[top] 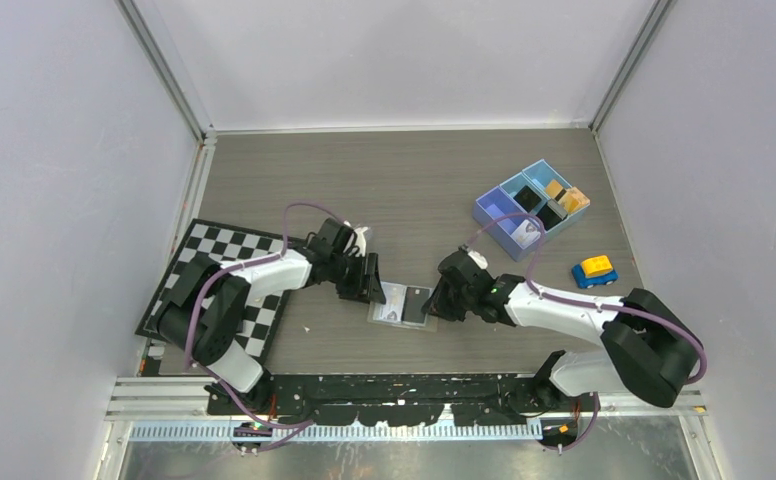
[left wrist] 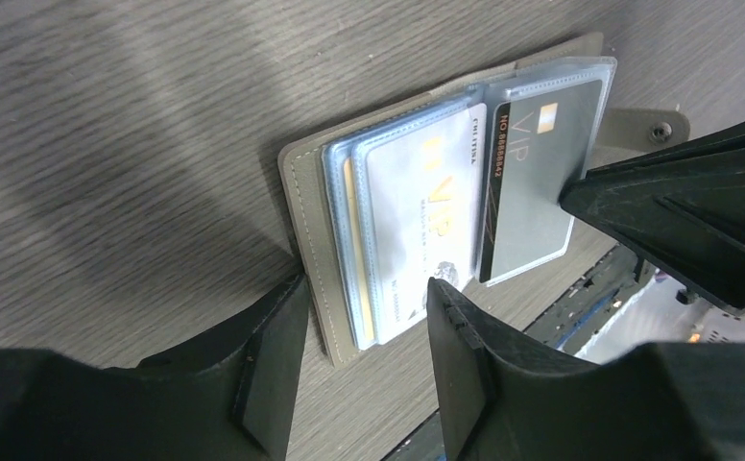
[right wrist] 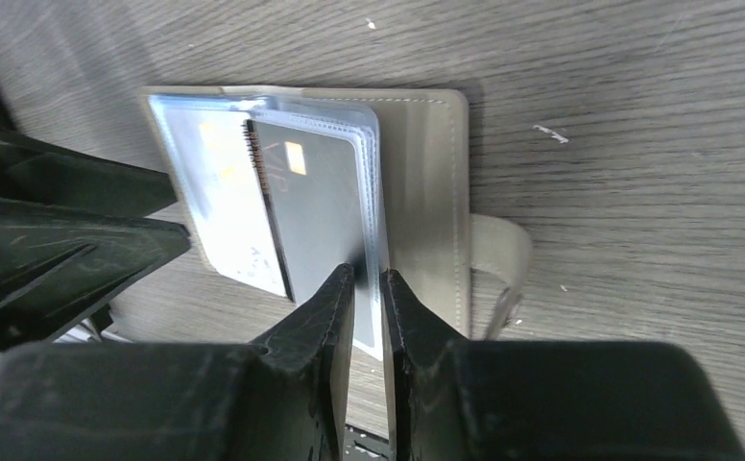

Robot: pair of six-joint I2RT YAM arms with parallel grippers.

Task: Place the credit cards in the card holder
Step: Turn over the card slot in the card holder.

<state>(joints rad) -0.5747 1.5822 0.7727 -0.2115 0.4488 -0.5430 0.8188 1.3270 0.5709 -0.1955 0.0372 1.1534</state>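
Left gripper [left wrist: 364, 312]: at the card holder's 9 o'clock in the top view. Fingers are apart and straddle the end of one leaf, one just outside the taupe edge, the other over the clear sleeves. I cannot tell whether either presses down.

Right gripper [right wrist: 370, 279]: at the holder's 3 o'clock, facing the left one. Fingers are almost together, pinched on the edge of the grey card (I cannot tell if the sleeve edge is caught too).

Card holder [top: 401, 303]: lies open and flat on the table [top: 384, 170], near-centre, between the two grippers. The pale blue inside faces up.

Snap tab [right wrist: 499, 279]: sticks out past the leaf edge on the right gripper's side and lies on the table.

Grey card [left wrist: 532, 173]: has a gold chip and a dark stripe along one long side. It sits partly in the clear sleeve [right wrist: 372, 163] of the tab-side leaf.

White card [left wrist: 426, 202]: gold lettering, pocketed in the other leaf. A yellowish edge shows behind it.

Checkered mat [top: 219, 248]: at 9 o'clock of the holder, under the left arm.

Toy car [top: 594, 271]: blue and yellow, at 3 o'clock, well apart from the holder.

Blue tray [top: 492, 214]: at 2 o'clock, farther back. It has several compartments, with an orange block [top: 568, 197] in the far-right one (the dark items are too small to name).
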